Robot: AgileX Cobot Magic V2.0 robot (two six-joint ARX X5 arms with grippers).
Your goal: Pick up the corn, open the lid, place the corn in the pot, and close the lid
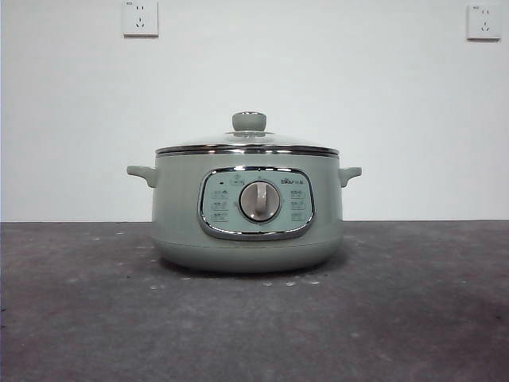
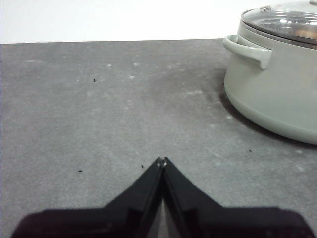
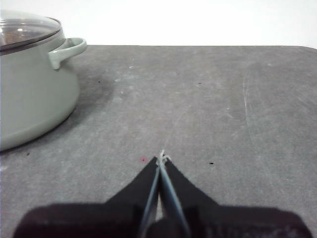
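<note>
Pot (image 1: 248, 211) sits centred on the dark grey table (image 1: 79, 318), front panel and dial (image 1: 259, 200) facing the front camera. Sage-green body, two small side handles, chrome frame around the panel. Lid (image 1: 248, 142) is on the pot, seated flat on the rim, steel edge level all round, grey-green knob (image 1: 249, 121) upright on top. Glass dome looks slightly hazy; through it in the left wrist view a brownish patch shows, cannot tell what it is. Corn is not visible in any view, not on the table, not in either claw; cannot tell whether it is inside the pot.

Left gripper (image 2: 162, 159) is low over the table, well apart from the pot, jaws clenched tip to tip, nothing between them. From its camera the pot (image 2: 277, 94) shows one side handle (image 2: 247, 49) and part of the lid (image 2: 287, 22). Bare table (image 2: 99, 109) in front of the tips, with small specks and pale scuffs.

Right gripper (image 3: 162, 158) is likewise low over the table on the pot's other side, well apart from it, jaws clenched together, holding nothing. Its camera shows the pot (image 3: 34, 94), a handle (image 3: 67, 50) and the lid edge (image 3: 25, 29). Table (image 3: 223, 109) ahead carries faint scratches and a tiny red speck near the tips.

Neither arm appears in the front view. White wall behind, two sockets (image 1: 140, 17) (image 1: 483, 21) high up.
</note>
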